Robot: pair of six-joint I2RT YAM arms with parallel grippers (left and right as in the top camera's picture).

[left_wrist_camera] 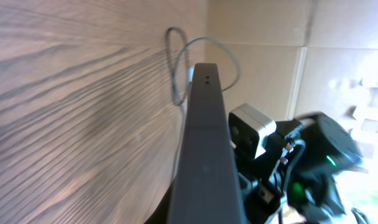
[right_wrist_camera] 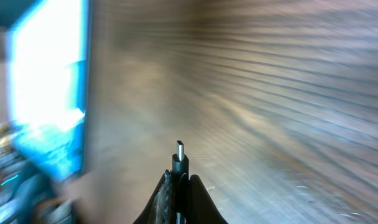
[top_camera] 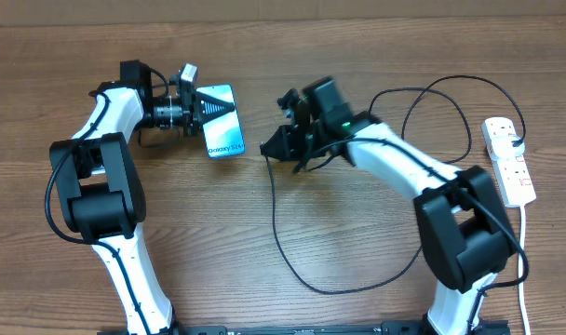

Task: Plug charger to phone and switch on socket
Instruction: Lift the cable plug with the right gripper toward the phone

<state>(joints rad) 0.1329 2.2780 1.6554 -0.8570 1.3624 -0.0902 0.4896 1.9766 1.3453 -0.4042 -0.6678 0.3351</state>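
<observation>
1. The right wrist view is blurring badly. The phone [right_wrist_camera: 49, 81] is showing only as a bright blue slab, cut off at the top edge.
2. The left tool [top_camera: 216, 109] is clamping shut on the phone, covering part of its screen.
3. The right tool [right_wrist_camera: 178, 182], right of the phone and apart from it, is pinching the charger [right_wrist_camera: 179, 152] closed just behind its bare tip.
4. The cable is looping across the table [top_camera: 264, 46] rightward of the phone.
5. The socket [top_camera: 508, 160] is lying far right of the phone. Its switches are appearing too small to read.

lit blue phone [top_camera: 222, 121] at left, screen up, black charger [top_camera: 273, 214] loops mid-table, white socket [top_camera: 508, 160] far right.
</observation>
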